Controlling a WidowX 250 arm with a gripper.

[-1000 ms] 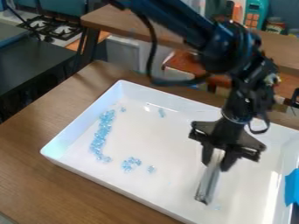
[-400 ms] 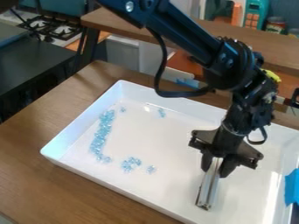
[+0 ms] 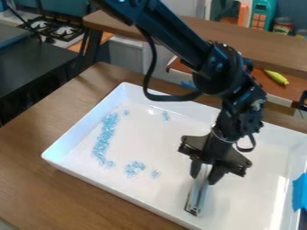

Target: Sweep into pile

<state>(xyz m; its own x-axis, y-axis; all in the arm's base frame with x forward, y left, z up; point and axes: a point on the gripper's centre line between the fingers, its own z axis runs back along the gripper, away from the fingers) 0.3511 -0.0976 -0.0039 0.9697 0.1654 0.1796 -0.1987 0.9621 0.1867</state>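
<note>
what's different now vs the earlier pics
The tool and the metal bar it holds have shifted toward the left of the view, nearer the small bead cluster, and sit slightly closer to the tray's near edge than in the first picture. Nothing was picked up or let go. The beads and white tray stayed as they were.

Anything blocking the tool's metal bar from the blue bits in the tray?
Nothing visible. The metal bar, gripped by the tool, and the blue bits share the tray, with just bare tray floor between the bar and the nearest small clump.
</note>
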